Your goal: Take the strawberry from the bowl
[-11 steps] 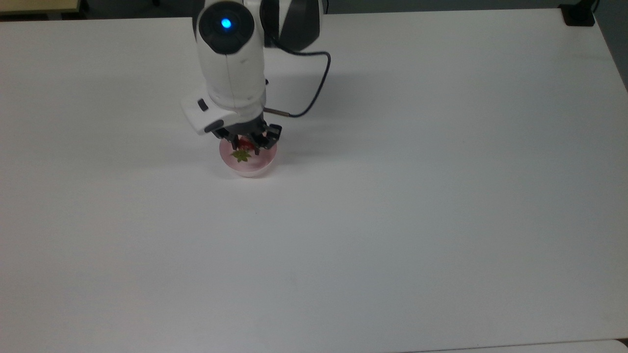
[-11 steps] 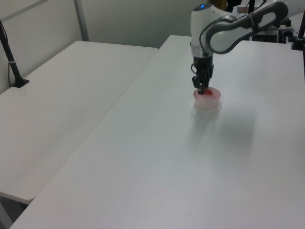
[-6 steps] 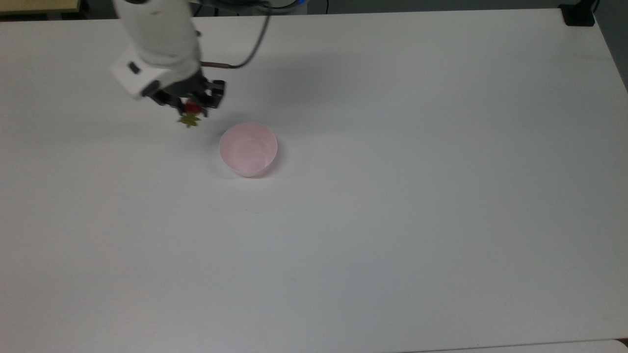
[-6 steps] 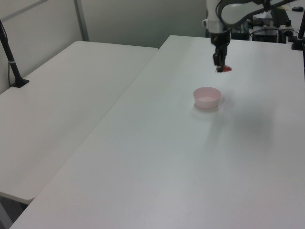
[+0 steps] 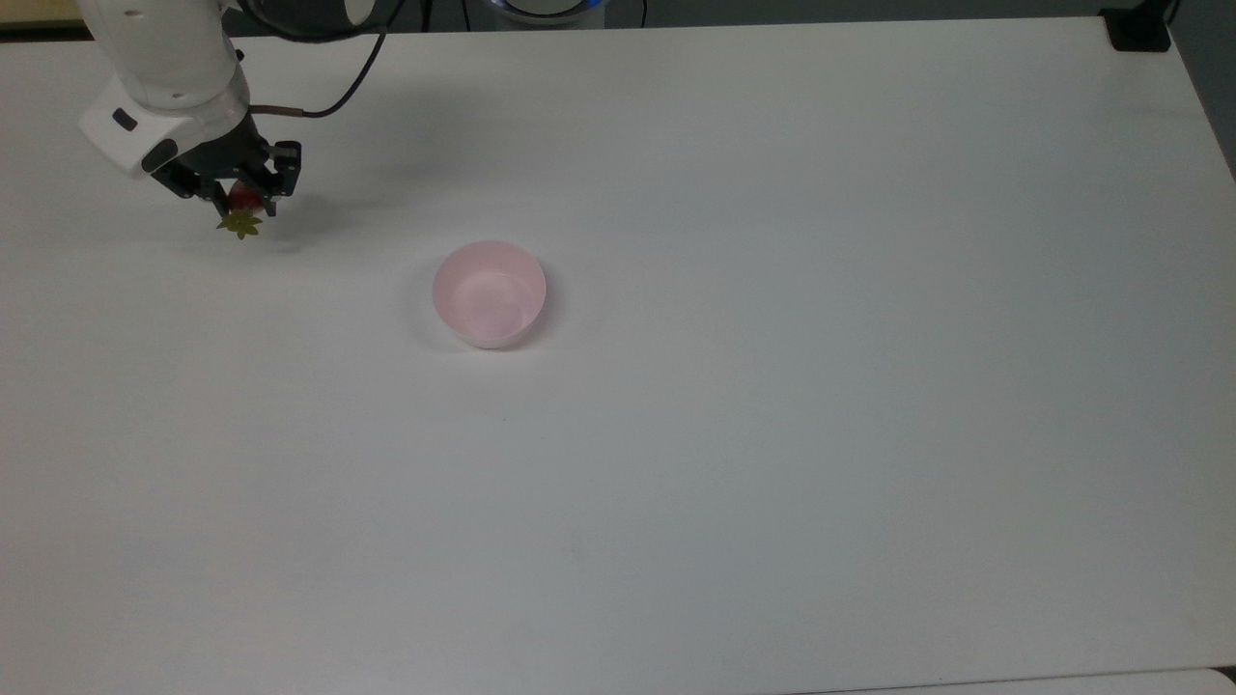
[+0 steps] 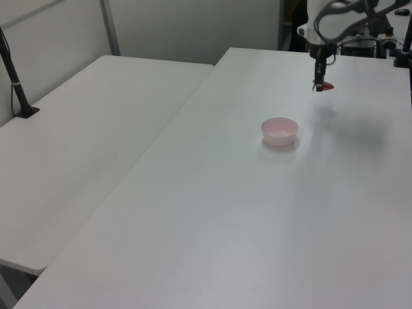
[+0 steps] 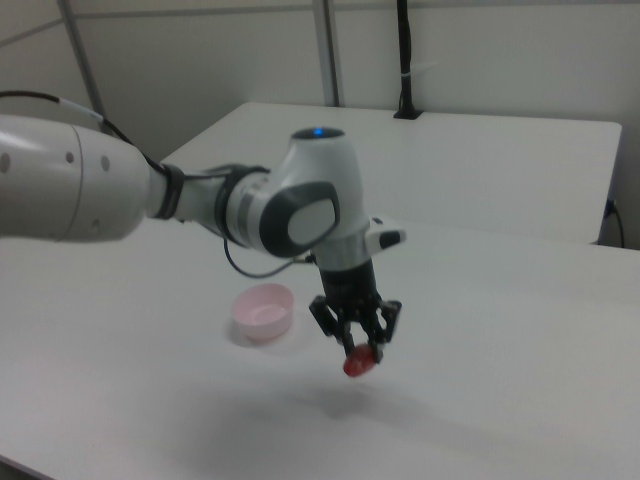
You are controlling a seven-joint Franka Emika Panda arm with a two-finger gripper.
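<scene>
The red strawberry (image 5: 241, 205) with its green cap hangs in the air, gripped by my gripper (image 5: 242, 199), at the top view's upper left. The right view has the strawberry (image 7: 360, 362) dangling below the black fingers (image 7: 349, 322), well above the table. In the left view the strawberry (image 6: 327, 85) is a red dot under the gripper (image 6: 320, 84), beyond the bowl. The pale pink bowl (image 5: 489, 293) sits empty on the white table (image 5: 772, 386), far to the right of the gripper in the top view. It also appears as the bowl (image 7: 264, 310) and the bowl (image 6: 280, 131).
A second white table (image 6: 84, 148) adjoins on the left view's left, with a black post (image 6: 16, 84) clamped to it. A black cable (image 5: 338, 87) trails from the wrist. A dark clamp (image 5: 1137, 29) sits at the table's far right corner in the top view.
The gripper lifted the strawberry out of the bowl and carried it toward the top view's upper left, away from the bowl. The bowl stayed put and is now empty.
</scene>
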